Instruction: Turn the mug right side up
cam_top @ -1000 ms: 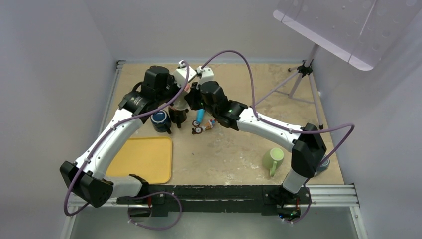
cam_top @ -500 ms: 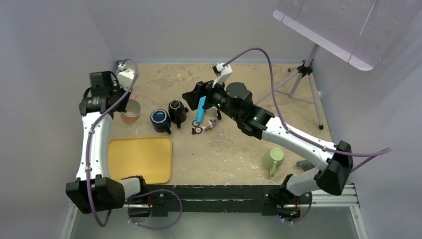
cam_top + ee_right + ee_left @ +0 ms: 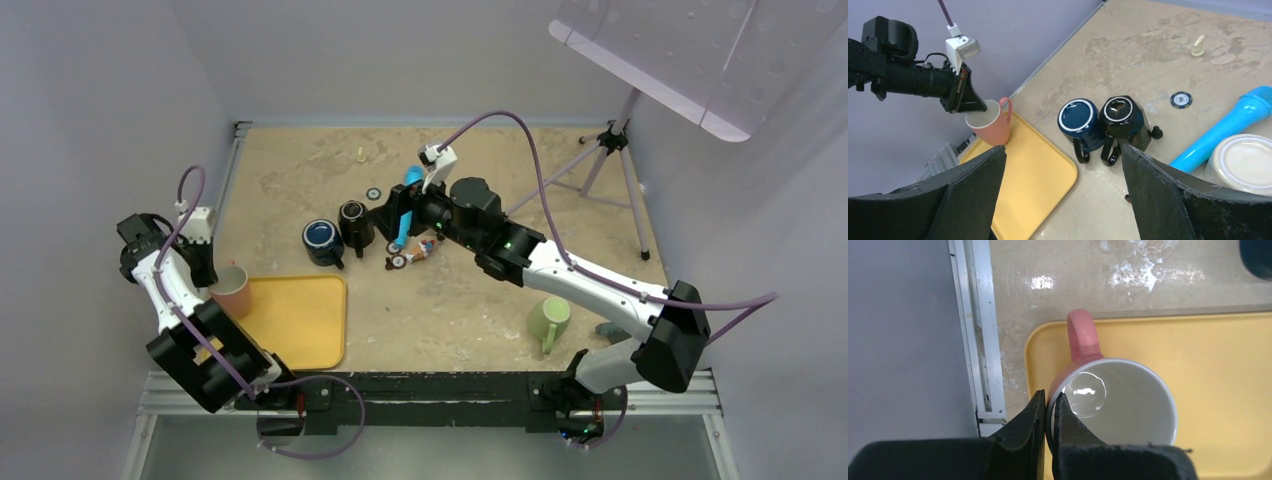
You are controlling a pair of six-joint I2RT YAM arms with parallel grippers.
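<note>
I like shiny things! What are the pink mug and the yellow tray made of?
The pink mug is probably glazed ceramic: its white inside shows a bright, glossy reflection. The yellow tray looks like plastic: smooth, fairly matte, with rounded moulded corners.

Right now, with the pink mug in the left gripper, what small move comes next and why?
Probably lower the left gripper and open it: the pink mug is mouth-up over the yellow tray corner, its rim pinched.

The left arm (image 3: 172,290) at eight o'clock and the right arm (image 3: 585,282) at four are showing white shells between black joints. Purple cables (image 3: 500,113) are looping along both. Matte black wedge-shaped fingers (image 3: 1168,200) are forming the right pincer (image 3: 1063,147).
</note>
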